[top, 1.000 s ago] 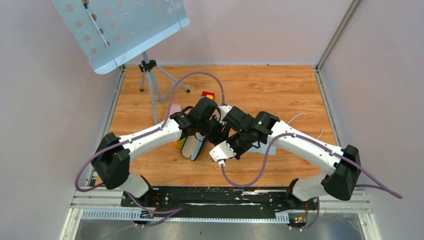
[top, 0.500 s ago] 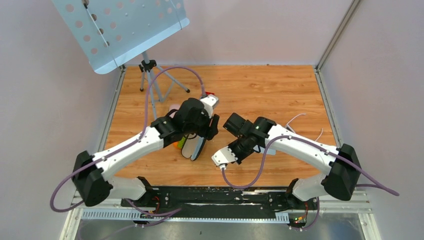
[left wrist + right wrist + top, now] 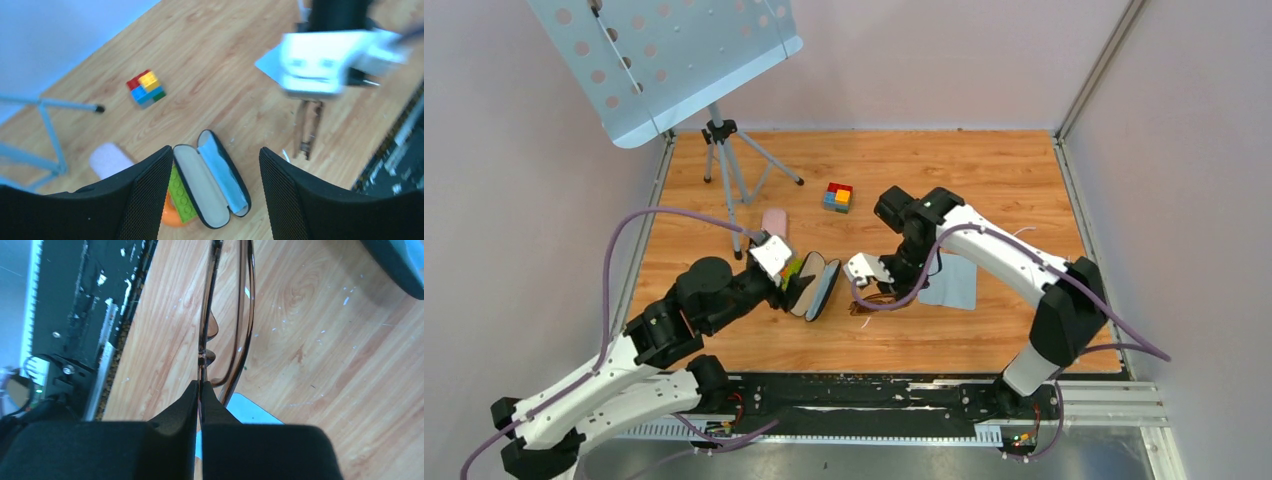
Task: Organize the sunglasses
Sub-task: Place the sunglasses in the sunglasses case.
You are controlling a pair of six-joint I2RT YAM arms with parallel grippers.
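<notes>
Two arms lean over a wooden table (image 3: 984, 170). At the far left a perforated pale-blue metal music stand (image 3: 664, 60) stands on its tripod. The left gripper (image 3: 215, 150) hangs above the left half of the table, its black fingers (image 3: 145, 200) spread wide with nothing between them. Under it are a pink oblong case (image 3: 774, 220), a green toy brick (image 3: 181, 192) on an orange piece (image 3: 169, 218), and just right of the brick a black oblong glasses case (image 3: 816, 288). The black case lies open, showing a pale lining. Farther back sits a small cube of coloured blocks (image 3: 837, 196).

Right of the open case, near the table's middle, the right gripper (image 3: 201, 390) is pinched tight on one end of the thin brown-framed sunglasses (image 3: 212, 330). The pair is folded, and its long axis runs from the fingertips towards the left, roughly parallel to the near edge. It is low over the wood; I cannot tell whether it touches. A pale-blue cloth (image 3: 954, 282) lies flat just to its right.
</notes>
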